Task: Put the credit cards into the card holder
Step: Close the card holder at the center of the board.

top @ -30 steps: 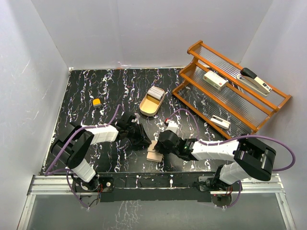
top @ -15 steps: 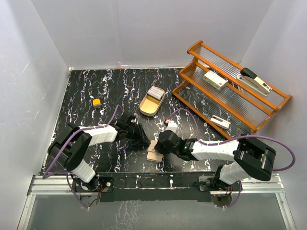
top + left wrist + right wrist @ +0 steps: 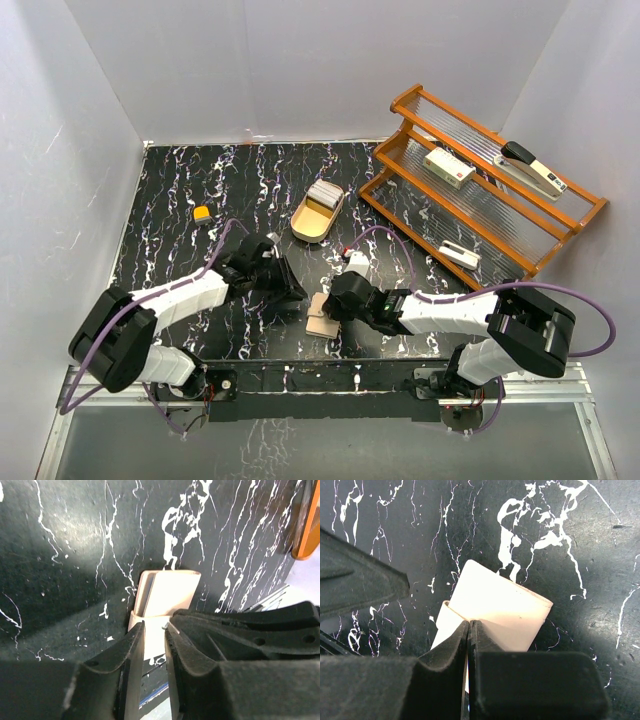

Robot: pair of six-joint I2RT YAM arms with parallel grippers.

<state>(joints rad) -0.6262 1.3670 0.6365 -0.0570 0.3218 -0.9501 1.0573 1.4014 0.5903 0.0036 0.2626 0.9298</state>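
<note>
The tan card holder (image 3: 322,322) lies on the black marbled table near its front edge, between my two grippers. In the left wrist view the card holder (image 3: 167,592) lies just past the tips of my left gripper (image 3: 154,625), whose jaws are open by a narrow gap with nothing between them. My right gripper (image 3: 469,622) is shut on the card holder (image 3: 505,605), its tips pinched where one pale leaf meets the other. From above, the left gripper (image 3: 295,290) is to the holder's left and the right gripper (image 3: 333,308) is over its right side. The credit cards (image 3: 324,192) lie stacked in a gold oval tray (image 3: 303,228) farther back.
A wooden three-step rack (image 3: 480,215) stands at the right, carrying a white box with a red mark (image 3: 448,167), a stapler (image 3: 535,170) and a small white item (image 3: 458,254). A small orange object (image 3: 202,213) lies at the left. White walls enclose the table.
The left arm has swung its elbow down and to the left, and its gripper has drawn slightly back from the holder, jaws a little wider. The right gripper has closed.
</note>
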